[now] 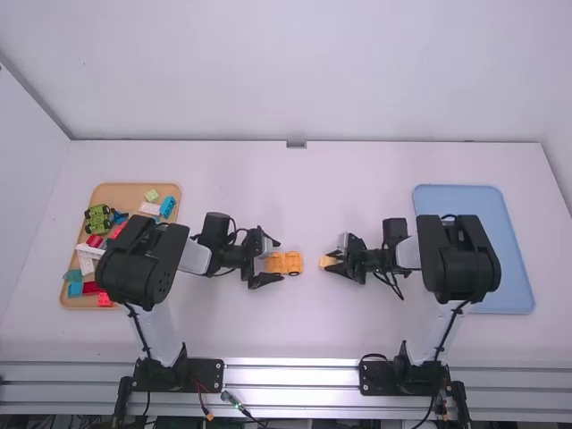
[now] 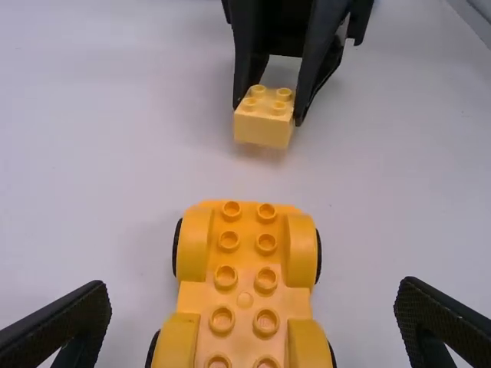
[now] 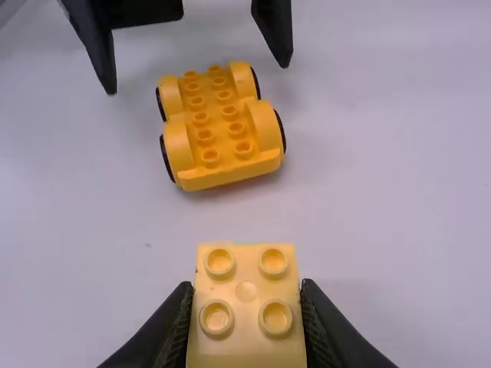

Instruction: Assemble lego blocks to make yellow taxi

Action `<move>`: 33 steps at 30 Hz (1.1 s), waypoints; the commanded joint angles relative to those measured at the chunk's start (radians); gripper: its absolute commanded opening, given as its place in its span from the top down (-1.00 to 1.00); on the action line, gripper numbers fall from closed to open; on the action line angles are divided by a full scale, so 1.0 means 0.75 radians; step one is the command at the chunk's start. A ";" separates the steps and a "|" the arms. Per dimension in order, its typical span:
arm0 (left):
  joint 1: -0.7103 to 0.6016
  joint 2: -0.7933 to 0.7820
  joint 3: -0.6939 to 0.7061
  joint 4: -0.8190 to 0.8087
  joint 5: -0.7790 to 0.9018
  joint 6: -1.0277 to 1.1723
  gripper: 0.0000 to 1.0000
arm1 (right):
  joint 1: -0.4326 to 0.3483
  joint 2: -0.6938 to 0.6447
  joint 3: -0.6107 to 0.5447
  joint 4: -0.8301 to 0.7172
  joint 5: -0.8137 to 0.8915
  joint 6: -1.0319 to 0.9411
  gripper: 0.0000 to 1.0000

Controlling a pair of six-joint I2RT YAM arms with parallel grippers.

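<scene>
Pale yellow four-stud plastic block (image 3: pixel 245 337) sits pinched in the black right gripper (image 2: pixel 268 114); leftward of it lies the orange-yellow plastic wheeled base (image 1: pixel 285 262), long axis pointing roughly at the block, nearer the black left gripper (image 2: pixel 253 297), whose fingers are spread either side

This looks like a robotics lab, or a work cell set up like one. Two jointed robot arms, the left arm (image 1: pixel 147 259) and the right arm (image 1: pixel 458 259), stand at the near side of a plain white table (image 1: pixel 357 170), their black bases set by long metal rails (image 1: pixel 295 374). Loose cables (image 1: pixel 137 326) run down the arms and over the rails. Bare white walls (image 1: pixel 313 71) close in the far side and the left. A tan tray (image 1: pixel 121 193) of toy blocks (image 1: pixel 167 206) and a blue tray (image 1: pixel 514 277) lie at opposite ends, like a test station.
</scene>
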State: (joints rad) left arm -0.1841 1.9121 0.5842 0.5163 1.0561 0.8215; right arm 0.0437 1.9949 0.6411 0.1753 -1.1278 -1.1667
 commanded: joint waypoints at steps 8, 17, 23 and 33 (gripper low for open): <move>-0.041 0.071 -0.028 0.138 -0.070 -0.029 -0.98 | 0.117 -0.133 0.088 -0.137 0.015 0.014 0.53; -0.041 0.149 0.007 0.168 -0.039 -0.016 -0.98 | 0.196 -0.237 0.086 -0.168 0.073 0.015 0.53; -0.044 0.166 0.006 0.171 -0.028 0.008 -0.98 | 0.240 -0.236 0.086 -0.163 0.069 0.014 0.53; -0.040 0.225 0.015 0.230 0.037 0.033 -0.85 | 0.276 -0.237 0.087 -0.124 0.070 0.024 0.56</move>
State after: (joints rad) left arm -0.2096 2.0663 0.5919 0.6922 1.0508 0.8234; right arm 0.2451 1.8359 0.6926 0.0811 -1.0668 -1.1530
